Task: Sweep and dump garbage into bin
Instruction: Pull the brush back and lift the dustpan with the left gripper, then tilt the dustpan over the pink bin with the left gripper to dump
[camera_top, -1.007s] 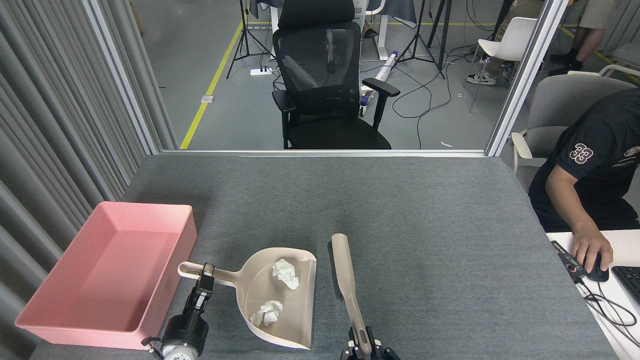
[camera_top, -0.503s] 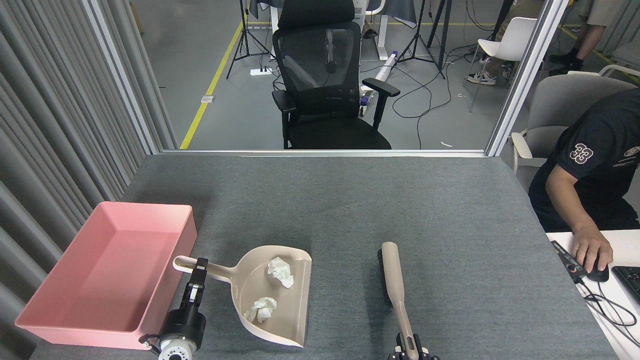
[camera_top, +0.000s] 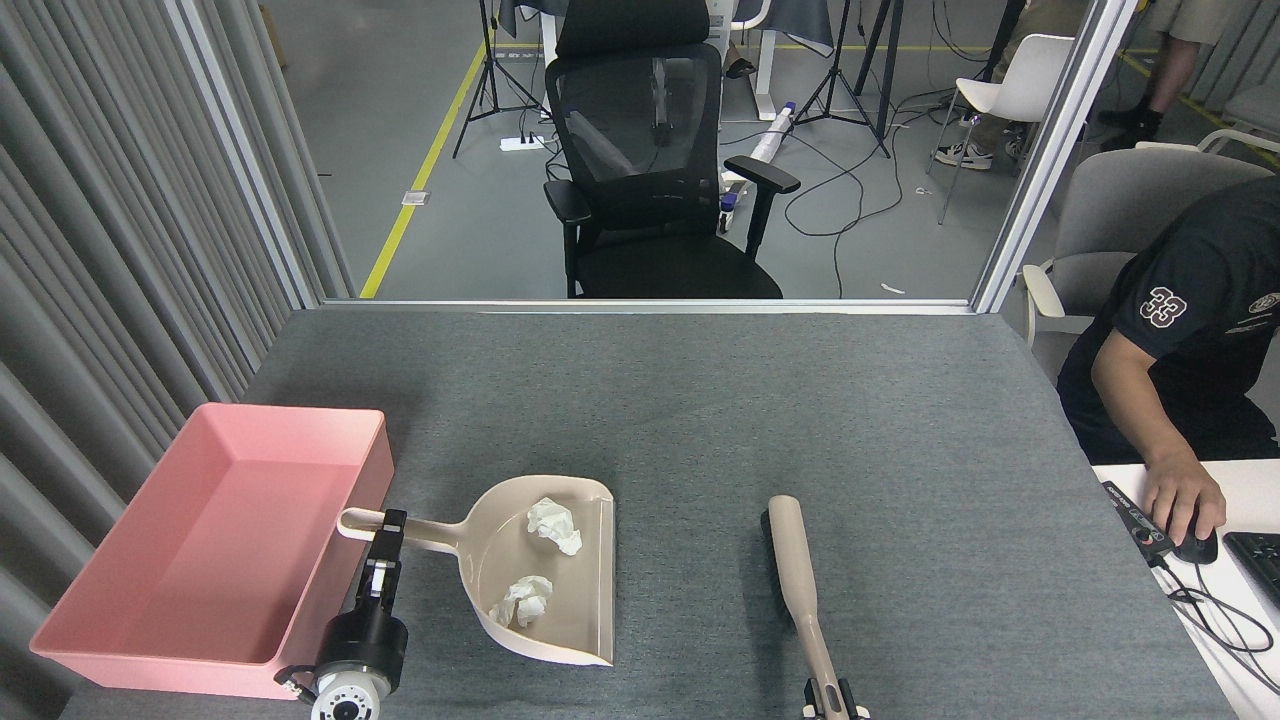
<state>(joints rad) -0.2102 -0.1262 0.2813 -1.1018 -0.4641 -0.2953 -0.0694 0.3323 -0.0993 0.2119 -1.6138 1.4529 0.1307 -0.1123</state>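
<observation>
Down low, the right tool (camera_top: 832, 700) is mostly cropped while holding the brush (camera_top: 797, 575); the left tool (camera_top: 385, 530) grips the dustpan (camera_top: 540, 580).

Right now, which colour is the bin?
Pink, plain all over. The bin shows best in the head view, at the table's left.

Two white crumpled wads (camera_top: 554, 525) (camera_top: 527, 599) lie in the beige dustpan (camera_top: 590, 630); the shallow pink bin (camera_top: 215, 545), empty, sits at the desk's (camera_top: 700, 400) left edge.
</observation>
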